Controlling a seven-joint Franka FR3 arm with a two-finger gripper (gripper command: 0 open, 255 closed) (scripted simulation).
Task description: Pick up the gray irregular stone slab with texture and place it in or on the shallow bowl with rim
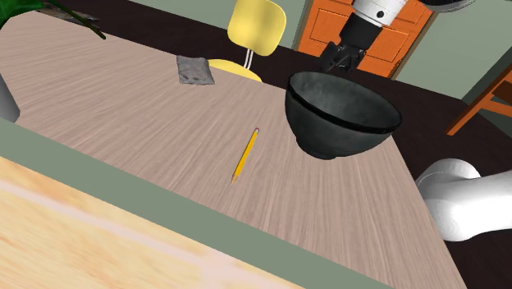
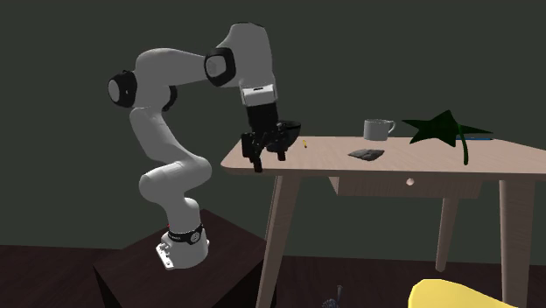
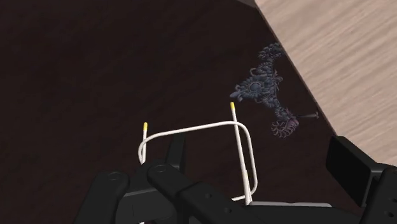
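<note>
The grey textured stone slab point(image 1: 195, 70) lies flat near the table's far edge in the shoulder view. In the second exterior view the slab point(image 2: 367, 154) sits mid-table. The dark shallow bowl point(image 1: 340, 113) stands near the table's end, a long way from the slab. My black gripper point(image 1: 340, 56) hangs open just beyond the bowl, past the table's edge, holding nothing. From the second exterior view the gripper point(image 2: 264, 149) is at the table's left end, in front of the bowl point(image 2: 291, 130). In the wrist view the gripper point(image 3: 261, 151) looks down at dark floor beside the table corner point(image 3: 343, 44).
A yellow pencil point(image 1: 244, 154) lies between slab and bowl. A mug point(image 2: 378, 129) and a dark green plant point(image 2: 446, 129) stand further along the table. A yellow chair point(image 1: 254, 33) and an orange cabinet point(image 1: 394, 33) are behind. A white wire frame point(image 3: 242, 146) and a dark ornate object point(image 3: 267, 83) are on the floor.
</note>
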